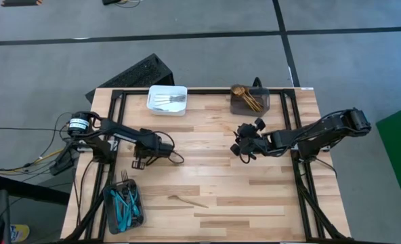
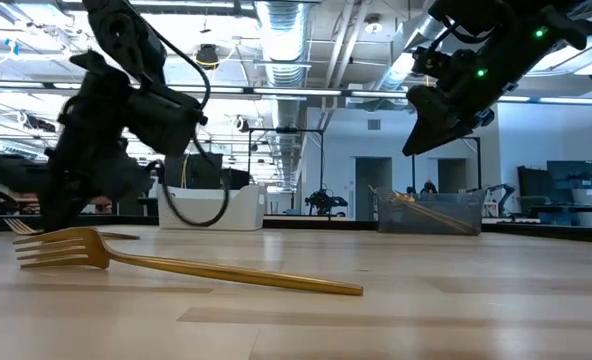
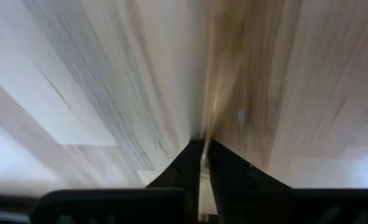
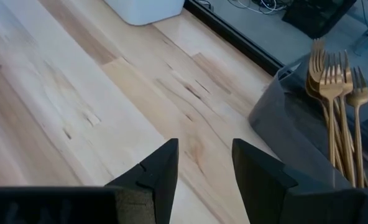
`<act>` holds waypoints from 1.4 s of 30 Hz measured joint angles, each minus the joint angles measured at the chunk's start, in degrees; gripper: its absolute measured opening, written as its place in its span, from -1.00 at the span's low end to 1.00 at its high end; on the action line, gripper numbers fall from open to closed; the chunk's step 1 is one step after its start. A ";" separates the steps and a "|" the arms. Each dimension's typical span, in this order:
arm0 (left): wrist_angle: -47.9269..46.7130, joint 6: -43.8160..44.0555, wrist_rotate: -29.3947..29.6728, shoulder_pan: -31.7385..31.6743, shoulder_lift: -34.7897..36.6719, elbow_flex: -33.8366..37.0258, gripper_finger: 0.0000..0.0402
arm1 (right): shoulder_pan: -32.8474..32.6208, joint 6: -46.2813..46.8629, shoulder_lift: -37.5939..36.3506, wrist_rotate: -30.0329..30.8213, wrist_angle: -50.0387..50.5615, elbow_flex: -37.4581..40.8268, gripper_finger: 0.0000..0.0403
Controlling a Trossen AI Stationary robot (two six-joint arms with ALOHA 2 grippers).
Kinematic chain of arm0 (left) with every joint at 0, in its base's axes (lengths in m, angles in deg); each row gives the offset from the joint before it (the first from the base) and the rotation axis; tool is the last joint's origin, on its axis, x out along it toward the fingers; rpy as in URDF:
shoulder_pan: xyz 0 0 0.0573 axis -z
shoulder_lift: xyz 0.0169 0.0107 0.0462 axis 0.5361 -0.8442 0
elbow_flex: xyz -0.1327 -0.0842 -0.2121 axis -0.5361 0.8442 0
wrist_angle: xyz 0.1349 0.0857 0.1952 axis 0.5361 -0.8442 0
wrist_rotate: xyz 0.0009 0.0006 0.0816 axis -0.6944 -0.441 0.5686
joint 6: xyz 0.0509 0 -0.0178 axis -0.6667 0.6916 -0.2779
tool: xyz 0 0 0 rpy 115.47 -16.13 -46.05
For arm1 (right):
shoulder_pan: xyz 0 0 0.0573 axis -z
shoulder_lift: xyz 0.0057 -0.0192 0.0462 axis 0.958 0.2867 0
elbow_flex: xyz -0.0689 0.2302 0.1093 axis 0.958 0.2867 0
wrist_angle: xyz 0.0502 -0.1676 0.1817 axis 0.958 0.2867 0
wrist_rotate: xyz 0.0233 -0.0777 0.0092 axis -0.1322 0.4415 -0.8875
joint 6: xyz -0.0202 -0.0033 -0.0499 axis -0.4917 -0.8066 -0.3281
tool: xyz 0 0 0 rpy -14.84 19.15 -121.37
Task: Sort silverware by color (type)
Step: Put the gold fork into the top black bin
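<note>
**One gold fork lying free on the surface, three bins partly filled**

A single gold fork (image 1: 187,201) is seen lying flat on the wooden surface (image 1: 268,196) near its front edge. Its long axis runs almost left to right, with the tines toward the left arm's side and the handle toward the right.

The fork is well apart from both grippers. The left gripper (image 1: 139,163) is held low over the left part of the surface; its jaws are clenched on a thin gold piece (image 3: 216,112), which cannot be identified more exactly. The right gripper (image 4: 204,163) is raised above the middle of the surface, its jaws released and holding nothing.

Three bins are counted: a white bin (image 1: 167,99) with silver pieces, a grey bin (image 1: 249,99) with gold forks (image 4: 334,87), and a dark bin (image 1: 123,207) with blue-handled pieces.
</note>
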 joint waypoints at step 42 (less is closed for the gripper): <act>31.26 -12.17 -35.26 -14.54 -13.03 -48.27 -1.00 | -3.03 -2.81 -0.31 4.56 -5.57 0.02 -0.11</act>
